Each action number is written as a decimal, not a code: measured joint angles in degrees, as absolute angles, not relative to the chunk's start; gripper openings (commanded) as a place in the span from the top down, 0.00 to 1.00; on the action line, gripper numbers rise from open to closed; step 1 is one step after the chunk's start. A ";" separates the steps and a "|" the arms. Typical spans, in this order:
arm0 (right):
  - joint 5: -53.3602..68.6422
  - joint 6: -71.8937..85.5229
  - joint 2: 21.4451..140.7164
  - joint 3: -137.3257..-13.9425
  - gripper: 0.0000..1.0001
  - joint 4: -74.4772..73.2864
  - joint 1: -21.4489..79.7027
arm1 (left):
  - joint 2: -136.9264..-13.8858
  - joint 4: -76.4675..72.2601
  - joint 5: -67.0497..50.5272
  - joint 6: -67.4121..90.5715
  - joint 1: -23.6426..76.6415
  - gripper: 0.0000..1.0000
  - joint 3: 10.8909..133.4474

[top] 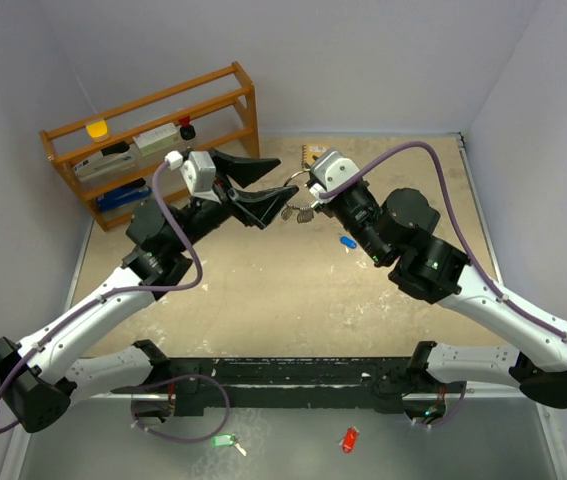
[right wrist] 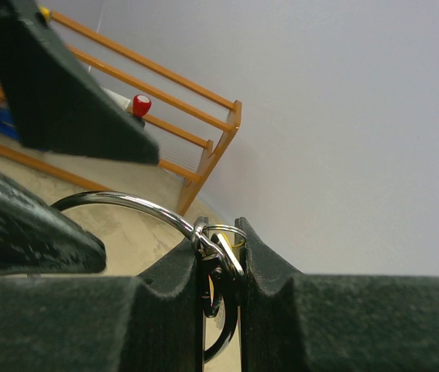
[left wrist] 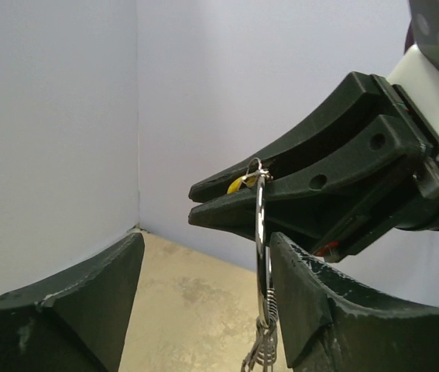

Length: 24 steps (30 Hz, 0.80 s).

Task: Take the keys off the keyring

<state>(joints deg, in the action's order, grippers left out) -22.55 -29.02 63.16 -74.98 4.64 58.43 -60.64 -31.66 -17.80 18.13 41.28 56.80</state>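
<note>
The keyring (left wrist: 261, 225) is a thin silver ring hanging upright in mid-air above the table. My right gripper (right wrist: 221, 232) is shut on its top, where a small split ring and a clasp (right wrist: 217, 260) sit between the pads with a bit of yellow (left wrist: 236, 184) behind them. Small silver wire coils dangle from the ring's lower end (left wrist: 262, 349). My left gripper (left wrist: 207, 248) is open, with the ring between its fingers and close against the right finger (left wrist: 335, 310). From above, both grippers (top: 281, 180) (top: 310, 188) meet at mid-table. A blue-headed key (top: 348, 242) lies loose on the table.
A wooden rack (top: 153, 140) with small items stands at the back left. A green tag (top: 223, 440) and a red tag (top: 349, 440) lie on the metal strip near the arm bases. White walls close in the tan table (top: 293, 300).
</note>
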 measured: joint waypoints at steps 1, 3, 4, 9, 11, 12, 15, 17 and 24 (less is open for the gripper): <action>-22.55 -28.99 63.16 -74.98 1.00 4.62 58.43 | -60.03 -32.21 -17.89 18.11 41.28 0.41 56.01; -22.57 -28.88 63.16 -74.98 1.00 4.64 58.43 | -59.02 -33.01 -17.85 18.46 41.28 0.42 54.92; -22.57 -28.88 63.16 -74.98 1.00 4.64 58.43 | -58.70 -33.41 -17.74 18.50 41.28 0.42 54.52; -22.59 -28.86 63.16 -74.98 1.00 4.64 58.43 | -58.98 -34.76 -17.85 19.09 41.28 0.42 54.39; -22.59 -28.86 63.16 -74.98 1.00 4.64 58.43 | -59.94 -35.77 -18.37 19.64 41.28 0.49 54.39; -22.59 -28.86 63.16 -74.98 1.00 4.62 58.43 | -60.69 -36.10 -18.85 20.03 41.28 0.56 54.48; -22.65 -28.88 63.18 -74.98 1.00 4.58 58.43 | -63.61 -36.32 -21.10 21.21 41.28 0.99 55.22; -22.90 -28.86 63.26 -74.98 1.00 4.60 58.37 | -65.45 -36.18 -23.07 21.32 41.34 1.00 56.25; -23.03 -27.86 63.20 -74.85 0.56 4.29 58.39 | -67.59 -34.20 -25.47 20.27 41.01 1.00 58.74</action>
<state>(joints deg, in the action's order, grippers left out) -23.03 -27.86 63.20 -74.85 4.29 58.39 -67.59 -34.20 -25.47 20.27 41.01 58.74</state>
